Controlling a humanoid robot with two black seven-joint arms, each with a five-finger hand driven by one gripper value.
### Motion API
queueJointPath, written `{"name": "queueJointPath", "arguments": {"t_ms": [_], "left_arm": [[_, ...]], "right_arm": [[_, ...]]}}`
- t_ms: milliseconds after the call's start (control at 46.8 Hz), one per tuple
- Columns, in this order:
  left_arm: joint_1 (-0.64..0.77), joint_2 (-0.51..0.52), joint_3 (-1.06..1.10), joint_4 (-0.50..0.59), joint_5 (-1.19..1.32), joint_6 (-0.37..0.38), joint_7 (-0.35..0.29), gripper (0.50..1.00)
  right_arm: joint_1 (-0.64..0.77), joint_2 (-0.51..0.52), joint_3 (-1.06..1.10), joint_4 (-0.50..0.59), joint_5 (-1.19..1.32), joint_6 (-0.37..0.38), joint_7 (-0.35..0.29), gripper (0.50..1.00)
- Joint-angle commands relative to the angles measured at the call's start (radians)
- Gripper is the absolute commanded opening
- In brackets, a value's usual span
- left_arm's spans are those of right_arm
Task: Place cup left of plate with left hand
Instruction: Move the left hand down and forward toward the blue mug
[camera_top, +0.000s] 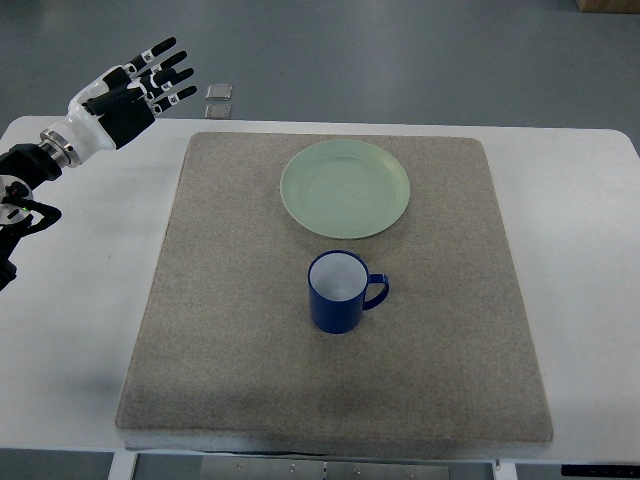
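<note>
The cup (338, 291) stands upright on the mat (220, 350), nearest to us, blue outside and white within, its handle pointing to the right. It sits just in front of the plate (346, 188), apart from it, not to its left, so the job is not yet begun.

That handle is my first worry. It faces away from the side the arm comes in on, so I'd guess the hand must take the cup round the body. A grip set too high or off-centre could tip it or nudge it toward the plate. The plate itself is the second worry: it lies close behind, and a wide sweep on the way in could knock its near rim. The mat looks slightly soft, so a cup set down tilted might rock; I can't be sure of that from here.

Further off, the free patch of mat to the plate's left seems roomy enough for the cup, provided it isn't dropped near the mat's edge.

Farthest away, the left hand (135, 87) hangs over the far left corner of the table (60, 330), well apart from cup and plate. Its fingers (172, 72) are stretched out and a little spread, holding nothing and touching nothing. No right hand shows.
</note>
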Motion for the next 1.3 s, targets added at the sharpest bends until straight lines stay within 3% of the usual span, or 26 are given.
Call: {"name": "queueJointPath", "arguments": {"t_ms": [0,192,363,641,1048,1283], "left_arm": [[0.016,0.033,0.028,-0.063,0.002,0.000,-0.005,0.999],[0.096,0.064,0.086,-0.235,0.003,0.000,-0.012,0.996],[0.163,0.107,0.126,-0.338,0.078,-0.001,-0.067,0.996],[0.260,0.099,0.120,-0.385,0.384,-0.005,-0.257,0.996],[0.295,0.010,0.128,-0.390,0.644,-0.005,-0.309,0.996],[0.298,-0.019,0.145,-0.414,0.666,-0.005,-0.309,0.996]], "right_arm": [[0.000,0.000,0.000,0.000,0.000,0.000,0.000,0.932],[0.000,0.000,0.000,0.000,0.000,0.000,0.000,0.932],[0.000,0.000,0.000,0.000,0.000,0.000,0.000,0.932],[0.000,0.000,0.000,0.000,0.000,0.000,0.000,0.932],[0.000,0.000,0.000,0.000,0.000,0.000,0.000,0.932],[0.000,0.000,0.000,0.000,0.000,0.000,0.000,0.932]]}}
